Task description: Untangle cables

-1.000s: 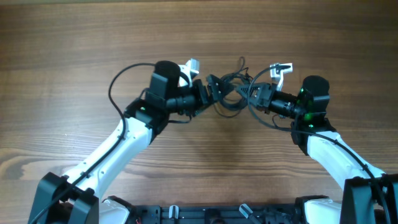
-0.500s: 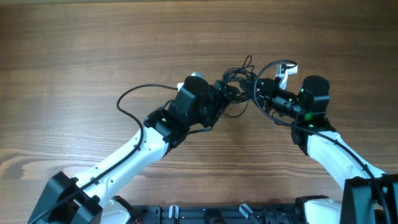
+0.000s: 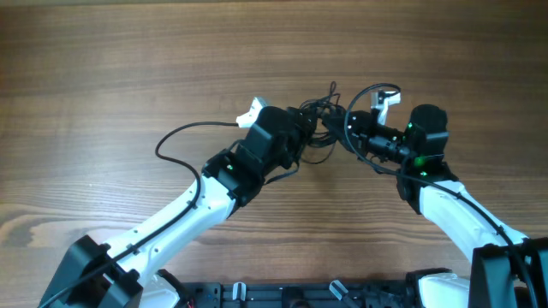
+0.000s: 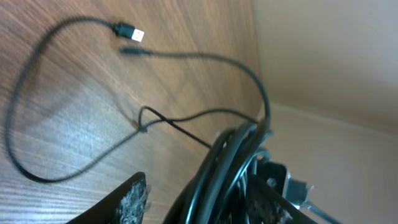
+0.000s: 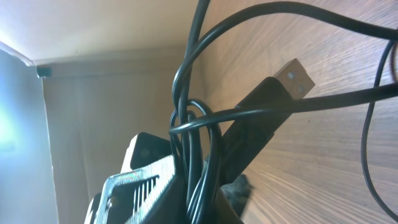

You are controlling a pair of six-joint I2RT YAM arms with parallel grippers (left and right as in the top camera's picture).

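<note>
The cables [image 3: 324, 115] form a black knot between my two grippers at mid-table. My left gripper [image 3: 306, 128] reaches into it from the left. In the left wrist view the bundle of cables [image 4: 230, 168] runs between the jaws, which stand partly apart. It lies against the right finger, with a gap to the left fingertip [image 4: 134, 196]. A loose cord with a USB plug [image 4: 127, 30] trails over the wood beyond. My right gripper [image 3: 353, 135] is shut on several strands [image 5: 199, 143], and a black USB plug [image 5: 292, 74] sticks out beside them.
The wooden table [image 3: 128, 60] spreads all round. A thicker black arm cable [image 3: 171, 141] loops out left of the left arm. White brackets [image 3: 381, 97] stick up from the wrists. The arms' bases sit at the front edge.
My left arm has swung in toward the knot and its jaws have narrowed around the bundle. The right gripper has kept its hold.
</note>
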